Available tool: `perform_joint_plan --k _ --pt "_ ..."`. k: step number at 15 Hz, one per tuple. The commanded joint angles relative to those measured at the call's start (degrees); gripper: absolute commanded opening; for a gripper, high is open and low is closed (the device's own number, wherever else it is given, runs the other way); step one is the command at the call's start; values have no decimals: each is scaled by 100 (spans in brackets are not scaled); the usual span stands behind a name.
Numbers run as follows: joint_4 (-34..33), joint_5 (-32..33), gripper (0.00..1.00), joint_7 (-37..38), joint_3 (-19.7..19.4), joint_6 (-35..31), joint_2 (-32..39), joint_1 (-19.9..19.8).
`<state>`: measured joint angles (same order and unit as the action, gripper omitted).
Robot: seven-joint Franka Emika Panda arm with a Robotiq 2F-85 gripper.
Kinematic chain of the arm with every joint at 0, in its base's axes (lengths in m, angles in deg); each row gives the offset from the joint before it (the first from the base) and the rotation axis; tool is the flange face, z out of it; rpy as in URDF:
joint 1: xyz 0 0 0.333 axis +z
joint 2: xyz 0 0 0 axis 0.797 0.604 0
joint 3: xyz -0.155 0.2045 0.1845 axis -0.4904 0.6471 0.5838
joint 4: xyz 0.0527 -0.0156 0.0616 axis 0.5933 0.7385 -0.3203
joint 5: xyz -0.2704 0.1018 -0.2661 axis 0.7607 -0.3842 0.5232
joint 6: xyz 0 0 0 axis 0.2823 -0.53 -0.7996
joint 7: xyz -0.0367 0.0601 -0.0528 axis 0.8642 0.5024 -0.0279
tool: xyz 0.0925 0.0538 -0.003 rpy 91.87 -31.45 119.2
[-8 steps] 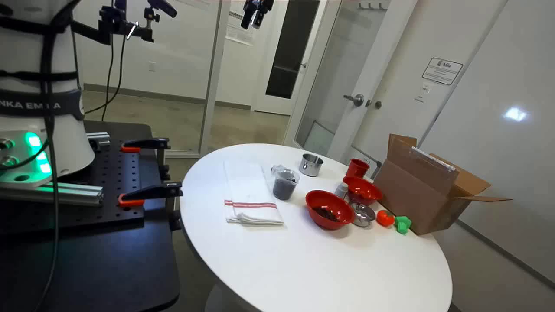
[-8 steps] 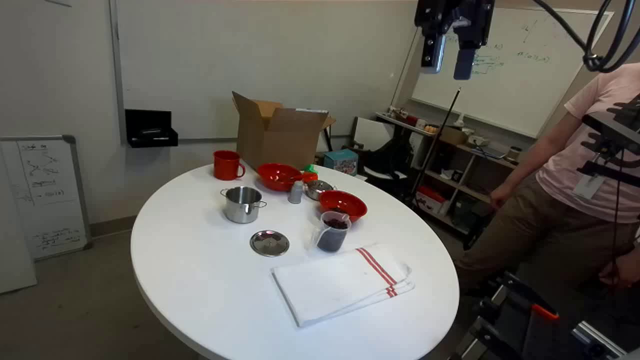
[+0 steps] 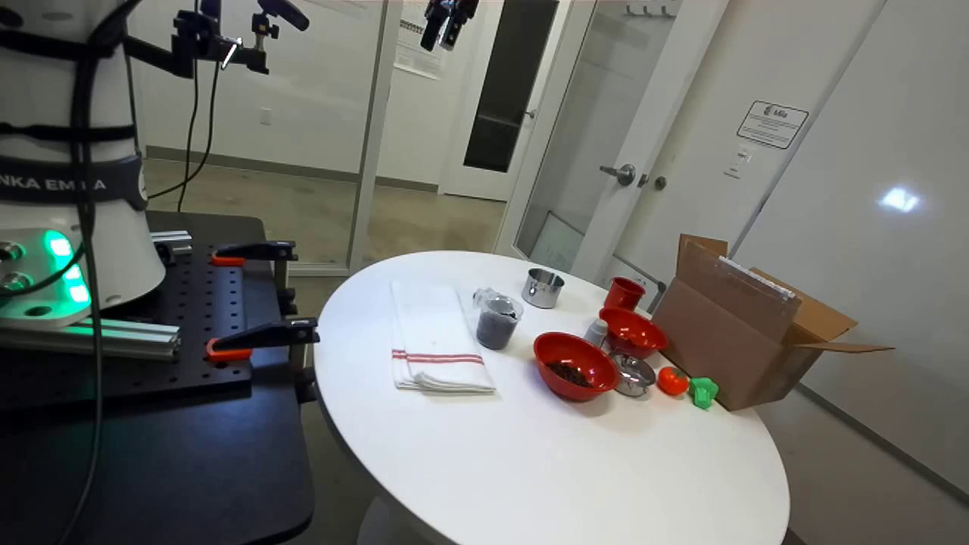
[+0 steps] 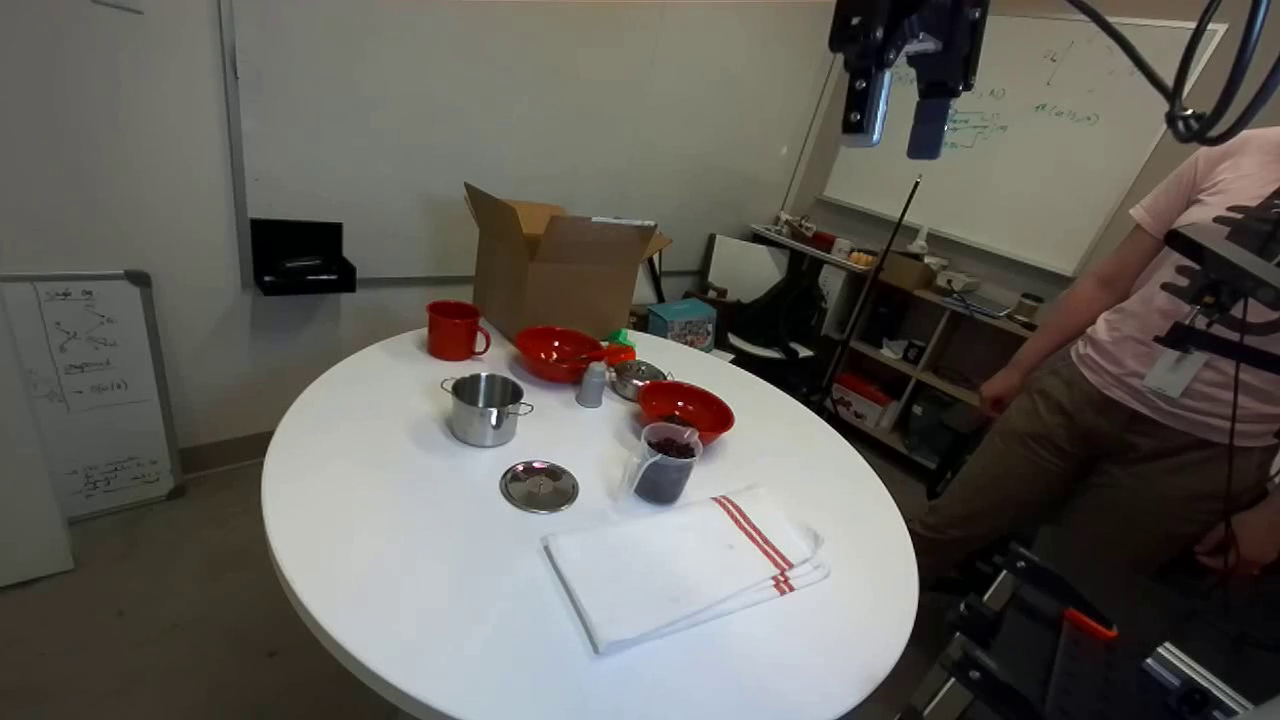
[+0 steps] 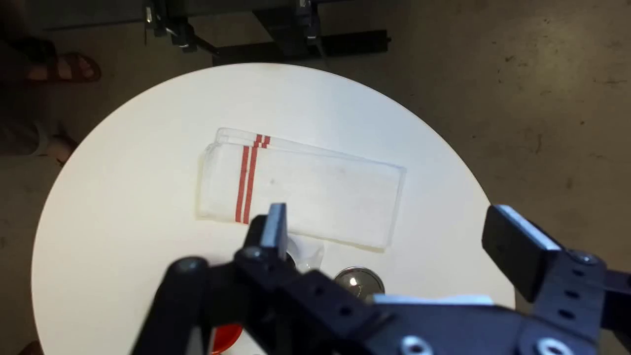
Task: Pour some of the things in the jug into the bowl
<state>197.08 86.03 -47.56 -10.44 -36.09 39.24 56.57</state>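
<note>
Clear plastic, apparently, for the handled jug [image 4: 662, 482], upright on the round white table [image 4: 420, 560] and more than half full of dark bits [image 4: 672, 448]. Has its handle turned away from the nearest red bowl [image 3: 587, 354], probably so as to keep the lip toward that bowl for a short tilt. Just beside the jug, without touching it: that same bowl, most likely the target. Across the jug from it, close by, a folded striped towel [image 4: 680, 570], maybe for spills. On the jug's handle side, a steel lid [image 4: 540, 487]; farther from the jug, a steel pot [image 4: 483, 425], perhaps parked out of the pouring line. Similar-looking bits [image 3: 568, 373] also inside the bowl: could mean a pour already done, or a bowl filled some other way; impossible to tell. High above the jug's level and well apart, the gripper [image 4: 896, 146], with jaws spread wide and nothing between. Suits a finished release, or equally a grasp not yet begun.
</note>
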Motion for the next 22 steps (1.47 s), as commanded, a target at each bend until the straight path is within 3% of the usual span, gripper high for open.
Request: perform_joint_plan --k 1,2,6,10,16,22 --pt "-9 21 100 18 -84 10 8 92" --pt "-191 346 100 789 -22 -151 399 -96" --pt "-326 543 100 1968 -88 -857 1191 -175" --pt "-422 662 100 2985 -469 -1643 2038 -172" --pt "-562 424 100 4172 -1126 -2301 2942 -126" --pt "-663 -106 100 5436 -1442 -3093 3760 -36"
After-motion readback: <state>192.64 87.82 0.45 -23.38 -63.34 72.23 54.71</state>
